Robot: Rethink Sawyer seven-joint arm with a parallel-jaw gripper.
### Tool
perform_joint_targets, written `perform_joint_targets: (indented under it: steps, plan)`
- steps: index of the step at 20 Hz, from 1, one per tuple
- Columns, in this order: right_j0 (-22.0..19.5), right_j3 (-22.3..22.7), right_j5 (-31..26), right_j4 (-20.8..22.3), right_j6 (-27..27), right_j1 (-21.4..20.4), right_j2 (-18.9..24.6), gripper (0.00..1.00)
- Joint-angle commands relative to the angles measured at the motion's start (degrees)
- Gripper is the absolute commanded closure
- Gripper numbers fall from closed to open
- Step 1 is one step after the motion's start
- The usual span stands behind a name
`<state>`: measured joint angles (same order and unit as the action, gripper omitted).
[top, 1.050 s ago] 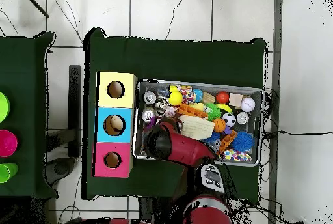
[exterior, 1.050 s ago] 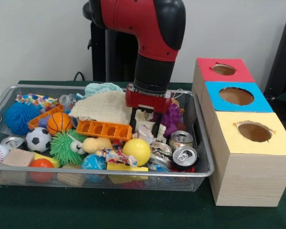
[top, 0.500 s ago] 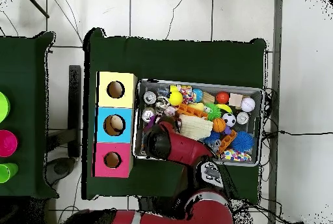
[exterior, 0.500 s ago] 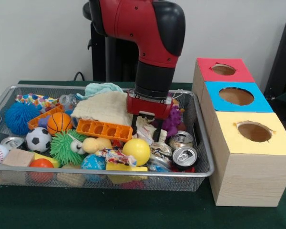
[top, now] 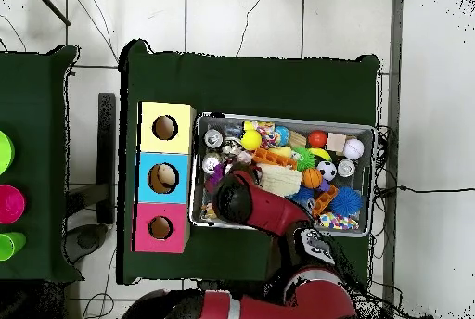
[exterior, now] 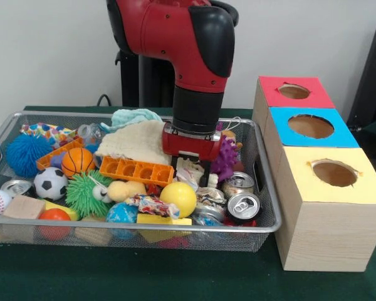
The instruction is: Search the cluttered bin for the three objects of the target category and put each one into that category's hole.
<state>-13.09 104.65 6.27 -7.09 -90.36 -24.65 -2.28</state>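
Note:
The wire bin [exterior: 268, 221] holds a jumble of toys, cloths and cans. My gripper [exterior: 190, 169] is down inside its right half, fingers [exterior: 175, 164] spread open on either side of a crumpled white piece [exterior: 189, 172]. A purple spiky toy [exterior: 225, 158] sits right beside it. Silver cans lie to the front right: one dented [exterior: 238, 182], one upright, one crushed [exterior: 209, 199]. Three boxes with holes stand right of the bin: red [exterior: 294, 92], blue [exterior: 310, 126], yellow [exterior: 334, 174]. In the overhead view the arm [top: 243, 200] hides the gripper.
An orange tray [exterior: 136, 170], a yellow ball [exterior: 179, 197], a cream cloth [exterior: 138, 143] and a green spiky toy [exterior: 88, 193] crowd the gripper's left. Balls and another can [exterior: 15, 186] fill the bin's left end. From above, the boxes [top: 164, 178] line the bin's [top: 284, 119] left side.
The gripper has sunk lower into the bin and shifted slightly, still straddling the white piece. The arm's upper links have swung over.

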Motion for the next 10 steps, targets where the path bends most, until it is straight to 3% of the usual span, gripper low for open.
perform_joint_targets:
  steps: [1, 7, 8, 10]
  plan:
    - [-3.4, -0.2, 8.5, 2.1, -15.4, 3.1, 8.9, 0.00]
    - [-4.2, 0.0, 10.0, 2.9, -15.1, 3.3, 9.8, 0.00]
    - [-3.9, -0.2, 9.2, 2.5, -14.9, 3.3, 9.5, 1.00]
    - [-2.7, -0.9, 6.8, 1.6, -13.5, 3.1, 8.1, 1.00]
